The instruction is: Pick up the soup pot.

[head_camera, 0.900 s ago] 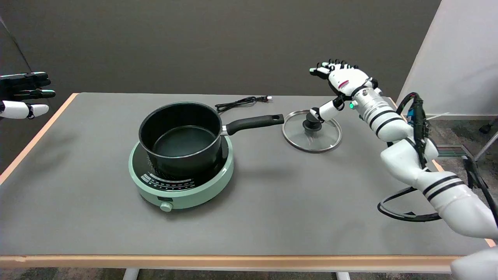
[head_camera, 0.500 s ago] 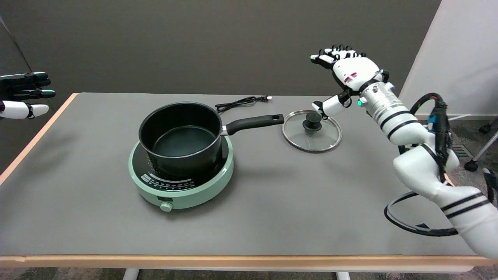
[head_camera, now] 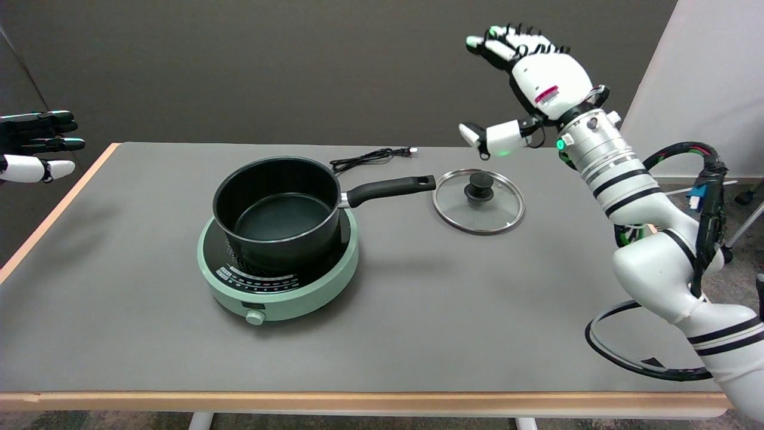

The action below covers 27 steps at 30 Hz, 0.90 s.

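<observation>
The black soup pot (head_camera: 276, 210) stands empty on a mint-green induction cooker (head_camera: 279, 270) left of the table's middle. Its long black handle (head_camera: 388, 189) points right, toward a glass lid (head_camera: 478, 202) with a black knob lying flat on the table. My right hand (head_camera: 528, 74) hangs in the air above and behind the lid, well to the right of the pot's handle. Its fingers are spread apart, the thumb reaching down and left, and it holds nothing.
A black power cord (head_camera: 370, 157) lies behind the pot near the table's far edge. The idle left hand (head_camera: 33, 146) hovers at the upper left. Looped black cable (head_camera: 638, 352) hangs by the right arm at the table's right edge.
My right hand has risen from just above the lid's knob to high over it, coming toward the camera, fingers still spread. Pot, cooker and lid have not moved.
</observation>
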{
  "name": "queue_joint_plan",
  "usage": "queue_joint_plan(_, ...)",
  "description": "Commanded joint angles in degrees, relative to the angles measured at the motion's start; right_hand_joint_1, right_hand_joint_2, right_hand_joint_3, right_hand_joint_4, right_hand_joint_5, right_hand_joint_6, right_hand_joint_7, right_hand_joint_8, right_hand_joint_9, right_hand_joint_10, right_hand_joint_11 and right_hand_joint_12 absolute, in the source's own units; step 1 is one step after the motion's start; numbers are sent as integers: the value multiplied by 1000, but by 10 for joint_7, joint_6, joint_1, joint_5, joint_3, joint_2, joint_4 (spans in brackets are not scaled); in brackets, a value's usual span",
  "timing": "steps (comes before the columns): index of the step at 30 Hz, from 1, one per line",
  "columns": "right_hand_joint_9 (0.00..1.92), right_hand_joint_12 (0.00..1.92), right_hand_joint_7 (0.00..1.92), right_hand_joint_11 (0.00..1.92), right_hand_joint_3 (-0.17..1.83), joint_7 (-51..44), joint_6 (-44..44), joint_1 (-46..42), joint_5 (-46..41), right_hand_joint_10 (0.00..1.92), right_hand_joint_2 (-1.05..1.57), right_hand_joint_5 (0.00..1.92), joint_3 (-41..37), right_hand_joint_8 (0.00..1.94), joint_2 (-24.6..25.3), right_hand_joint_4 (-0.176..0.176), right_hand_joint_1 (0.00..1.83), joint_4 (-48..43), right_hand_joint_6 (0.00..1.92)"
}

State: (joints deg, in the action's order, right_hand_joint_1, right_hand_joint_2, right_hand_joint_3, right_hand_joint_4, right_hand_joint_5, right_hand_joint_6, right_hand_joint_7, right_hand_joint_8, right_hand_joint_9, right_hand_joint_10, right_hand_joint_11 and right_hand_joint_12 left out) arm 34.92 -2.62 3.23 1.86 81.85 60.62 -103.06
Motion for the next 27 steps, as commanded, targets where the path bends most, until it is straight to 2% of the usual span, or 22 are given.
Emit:
queue_joint_plan(1, 151, 494, 166, 169, 914, -40, -163, -11, -170, 177, 409, 276, 43, 147, 26, 131, 661, -45, 157)
queue_joint_plan(8, 153, 490, 172, 169, 938, -115, -200, -40, -180, 177, 399, 285, 79, 149, 57, 130, 724, -39, 158)
queue_joint_plan(9, 5, 15, 5, 5, 679, -131, -210, -44, -181, 5, -794, 9, 86, 5, 63, 149, 1115, -38, 5)
queue_joint_plan(12, 0, 0, 0, 0, 658, -169, -231, -59, -181, 0, -833, 0, 102, 0, 79, 147, 1153, -35, 0)
queue_joint_plan(13, 0, 0, 0, 0, 653, -166, -248, -66, -161, 0, -829, 0, 144, 0, 87, 147, 1161, -107, 0)
queue_joint_plan(15, 0, 0, 0, 0, 646, -221, -246, -78, -181, 0, -810, 0, 114, 0, 90, 140, 1178, -34, 0)
queue_joint_plan(20, 0, 0, 0, 0, 799, -316, -271, -104, -197, 0, -823, 0, 129, 0, 111, 131, 1209, -37, 0)
queue_joint_plan(26, 0, 0, 0, 0, 796, -410, -259, -114, -228, 0, -853, 0, 180, 0, 133, 120, 1231, -23, 0)
queue_joint_plan(27, 0, 0, 0, 0, 792, -422, -256, -114, -236, 0, -862, 0, 185, 0, 137, 136, 1242, -16, 0)
